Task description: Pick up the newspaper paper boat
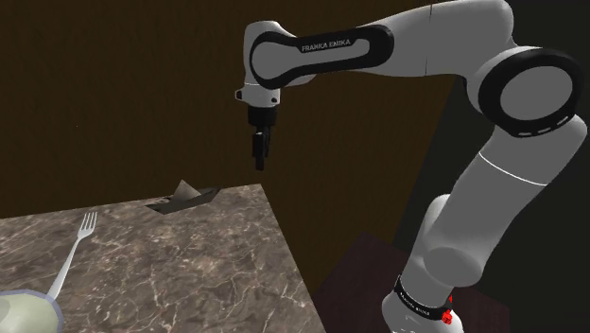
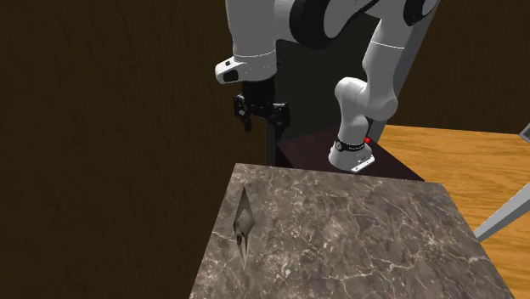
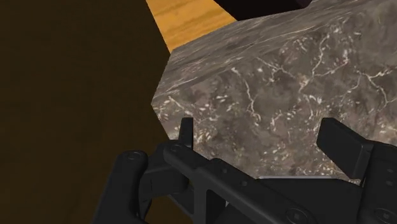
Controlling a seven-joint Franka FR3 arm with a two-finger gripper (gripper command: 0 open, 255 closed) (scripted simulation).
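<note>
The paper boat (image 1: 184, 197) is a small dark grey folded shape resting near the far edge of the marble table (image 1: 189, 274). In the second exterior view the boat (image 2: 244, 222) lies close to the table's (image 2: 357, 238) left edge. My black gripper (image 1: 259, 159) hangs in the air above the table's far corner, to the right of the boat in the shoulder view and well above it. It stands open (image 2: 262, 121) with nothing between its fingers. The wrist view looks past the gripper (image 3: 264, 143) onto the marble corner (image 3: 286, 83).
A silver fork (image 1: 74, 254) lies on the table toward the shoulder view's left, beside a pale bowl's rim (image 1: 28, 307). The dark stand (image 2: 340, 157) sits past the table's corner. Wooden floor (image 2: 476, 161) and a dark brown wall (image 1: 123, 95) surround the table.
</note>
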